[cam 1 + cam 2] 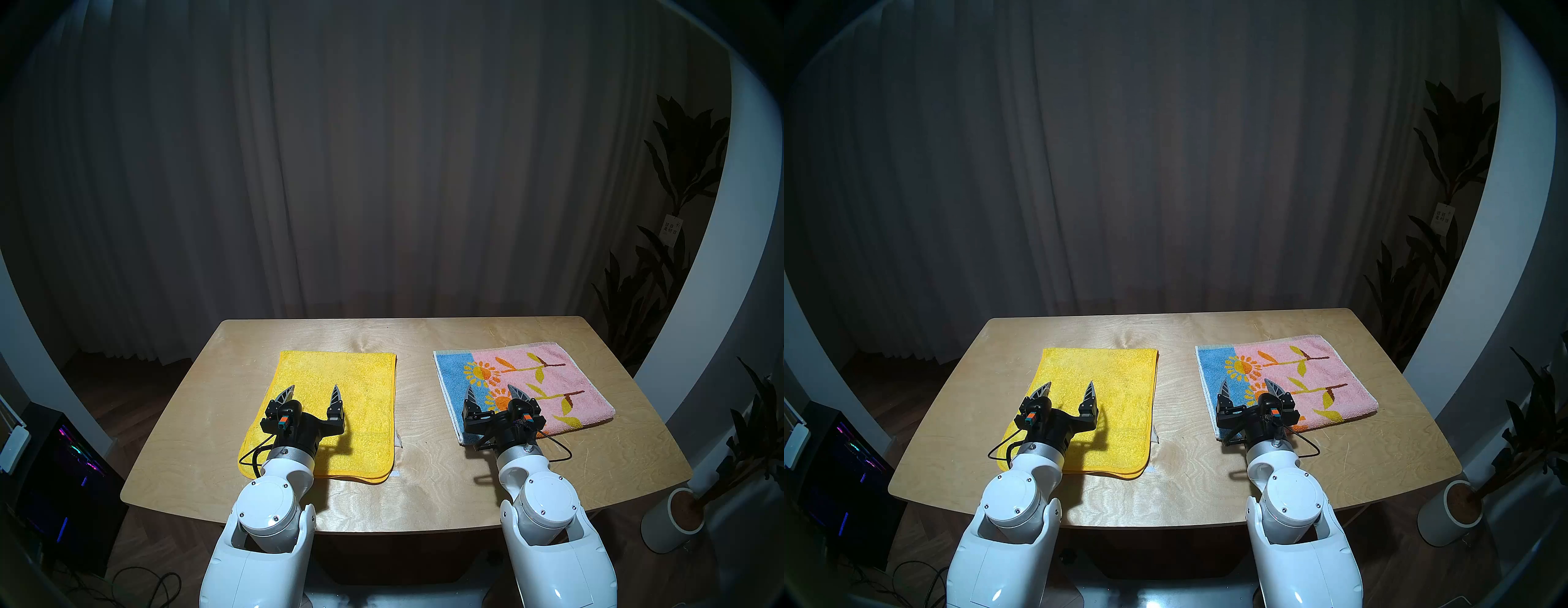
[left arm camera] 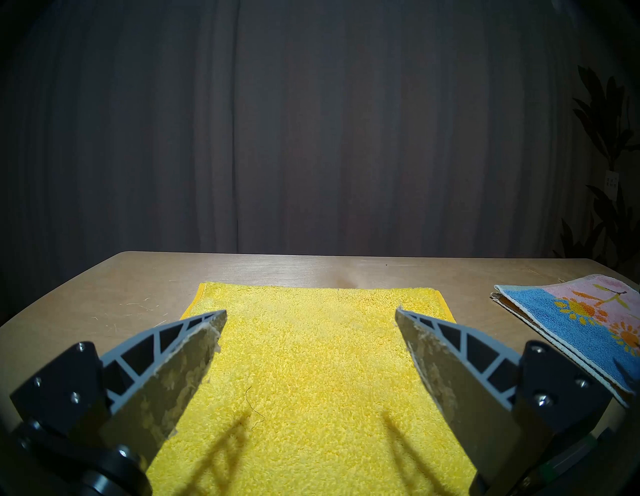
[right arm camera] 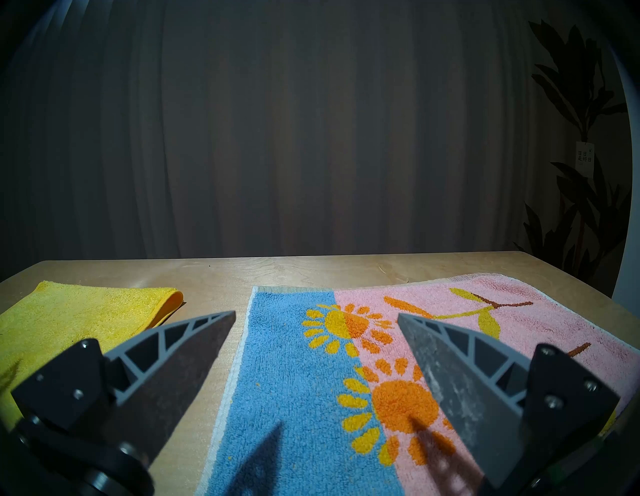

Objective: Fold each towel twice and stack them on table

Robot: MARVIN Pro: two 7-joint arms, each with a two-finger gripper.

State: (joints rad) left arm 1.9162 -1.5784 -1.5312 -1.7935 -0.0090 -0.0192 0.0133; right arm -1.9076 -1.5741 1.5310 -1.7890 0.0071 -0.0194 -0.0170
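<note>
The yellow towel lies lengthwise directly under the wide-open, empty left hand on the surface, the sunflower towel beneath the right hand (likewise open, holding nothing).

A plain bright yellow terry towel is seen flat on the light plywood table between widely spread grey gripper fingers.

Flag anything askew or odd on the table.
The sunflower towel lies skewed, its edges at an angle to the table edge, while the yellow towel lies roughly square. The left gripper's pads look worn and flaked. Nothing spilled.
</note>
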